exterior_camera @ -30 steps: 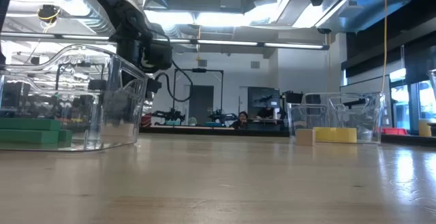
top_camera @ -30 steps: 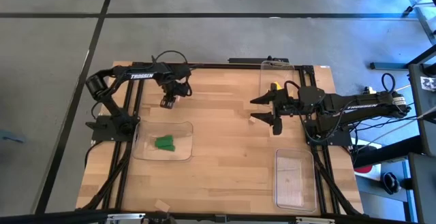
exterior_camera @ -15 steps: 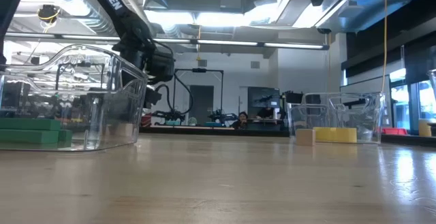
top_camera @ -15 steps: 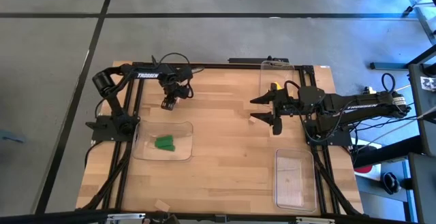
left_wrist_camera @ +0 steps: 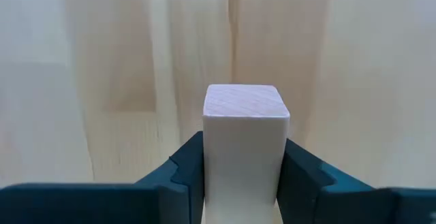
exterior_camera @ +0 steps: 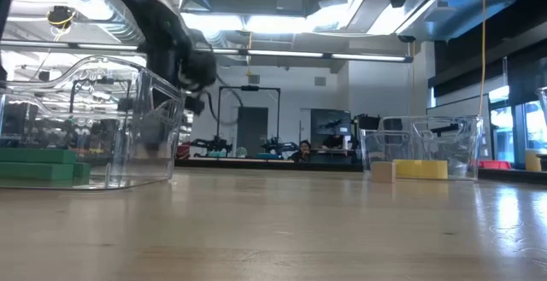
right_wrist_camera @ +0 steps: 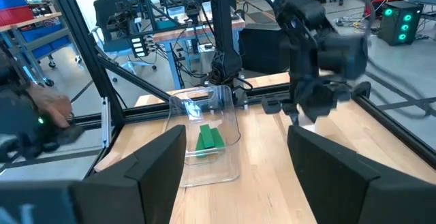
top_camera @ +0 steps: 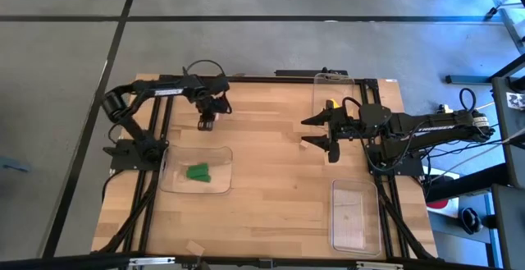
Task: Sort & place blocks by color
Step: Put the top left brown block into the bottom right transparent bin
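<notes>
While I watched the left wrist view, the left gripper [left_wrist_camera: 245, 183] was pinching a plain tan block [left_wrist_camera: 245, 149], one finger flat against each side, with the block's end sticking out past the fingertips. From above, that gripper [top_camera: 206, 123] hung over the far left part of the surface [top_camera: 262, 163], well apart from the clear tray [top_camera: 220, 181] holding the green blocks [top_camera: 198, 171]. I judged the block light, rigid and smooth-faced, so a squeeze on two parallel faces near its middle suited it; the wood looked hard enough not to mark, though a smooth face might slip if held loosely. The right gripper [top_camera: 322, 139] waited spread wide over the right side, near the far tray [top_camera: 320, 85] with a yellow block [top_camera: 332, 104]; the near right tray [top_camera: 354, 212] sat apart. I could read the lettering "TROSSEN" on the left arm.
</notes>
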